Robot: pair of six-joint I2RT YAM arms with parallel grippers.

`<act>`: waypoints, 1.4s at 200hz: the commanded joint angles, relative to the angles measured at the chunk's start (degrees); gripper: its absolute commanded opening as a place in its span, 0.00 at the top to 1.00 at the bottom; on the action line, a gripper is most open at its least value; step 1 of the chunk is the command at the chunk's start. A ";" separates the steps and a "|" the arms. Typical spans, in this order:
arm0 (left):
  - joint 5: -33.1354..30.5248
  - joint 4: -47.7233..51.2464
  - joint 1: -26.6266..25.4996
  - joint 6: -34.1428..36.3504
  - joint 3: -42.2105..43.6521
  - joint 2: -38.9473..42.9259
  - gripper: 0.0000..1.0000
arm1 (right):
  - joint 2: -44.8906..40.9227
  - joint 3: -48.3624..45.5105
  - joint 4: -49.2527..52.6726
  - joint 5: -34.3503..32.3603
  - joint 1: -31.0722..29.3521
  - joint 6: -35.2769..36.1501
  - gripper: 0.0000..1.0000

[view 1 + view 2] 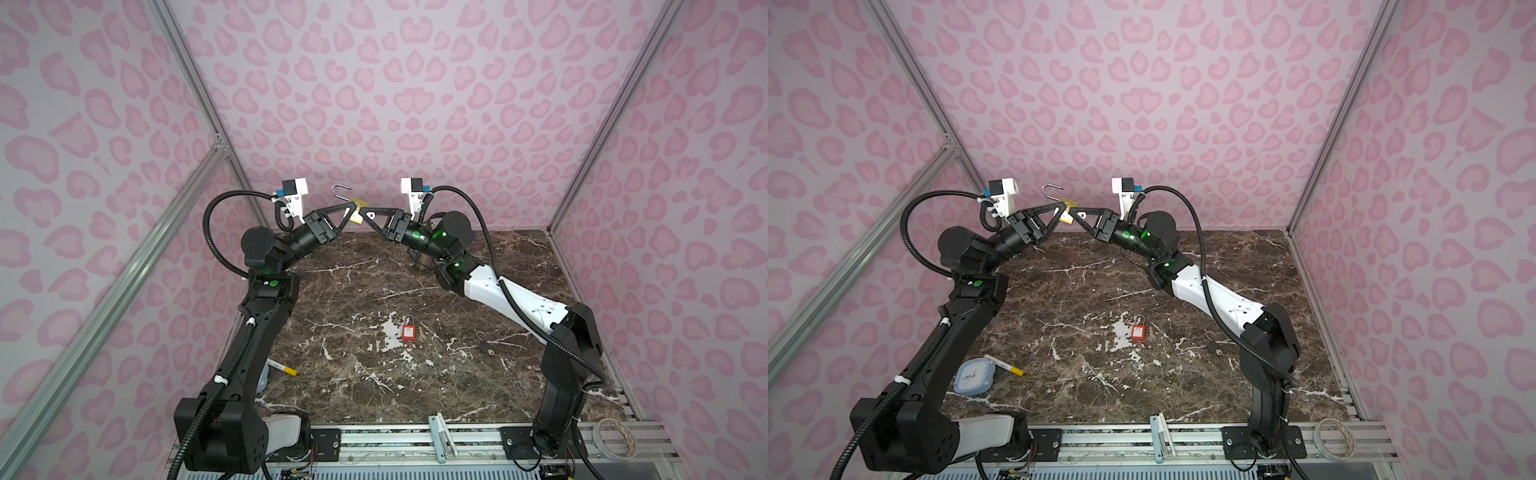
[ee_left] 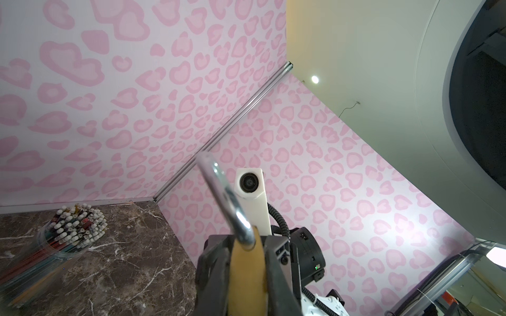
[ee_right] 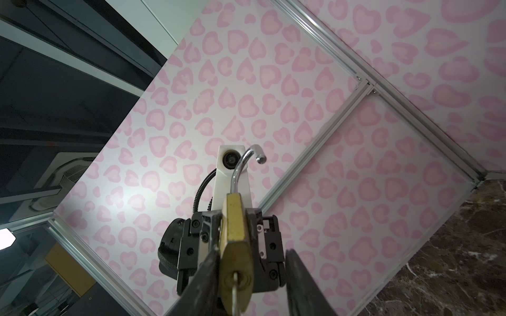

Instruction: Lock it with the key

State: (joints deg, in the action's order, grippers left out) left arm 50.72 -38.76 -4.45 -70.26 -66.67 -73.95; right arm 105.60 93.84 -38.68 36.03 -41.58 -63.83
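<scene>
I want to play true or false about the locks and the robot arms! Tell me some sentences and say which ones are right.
1. The left gripper holds the gold padlock up in the air. True.
2. The gold padlock's silver hook is snapped shut. False: it is open, and its free end sticks out into the air.
3. A key sticks in the gold padlock's keyhole. True.
4. The red padlock is up in the air too. False: it lies on the table.
</scene>
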 commanded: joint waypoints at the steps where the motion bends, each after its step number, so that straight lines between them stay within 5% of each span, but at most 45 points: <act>1: -0.26 -4.37 -0.01 0.10 0.61 0.64 0.96 | -0.03 -0.02 1.08 0.37 0.09 0.89 0.66; 98: -0.70 -4.14 -0.12 0.47 2.00 0.83 0.96 | 2.93 1.61 -5.56 3.16 -0.38 -4.70 0.70; 141: -0.90 -3.61 -0.09 0.71 2.46 1.09 0.91 | 2.71 0.98 -7.06 3.30 -0.44 -4.98 0.85; 184: -1.72 -2.66 -0.12 1.21 3.13 1.25 0.65 | 1.18 -0.07 -3.67 3.39 0.44 -3.78 0.98; 212: -1.53 -1.81 0.07 0.98 3.02 0.83 0.38 | -1.69 -3.53 -0.61 3.65 1.59 -0.94 1.00; 247: -1.02 -0.07 0.45 1.68 4.39 1.91 0.32 | -7.53 -11.41 0.80 4.80 5.52 1.80 1.00; 280: 0.70 5.24 0.88 4.03 3.54 3.02 0.29 | -14.96 -13.03 20.07 8.82 9.12 16.81 1.00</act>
State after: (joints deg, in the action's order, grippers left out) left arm 49.54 -36.38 -3.73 -68.73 -62.15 -71.72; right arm 94.70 81.01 -29.45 40.77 -33.95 -59.68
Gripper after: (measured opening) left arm 0.700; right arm 0.175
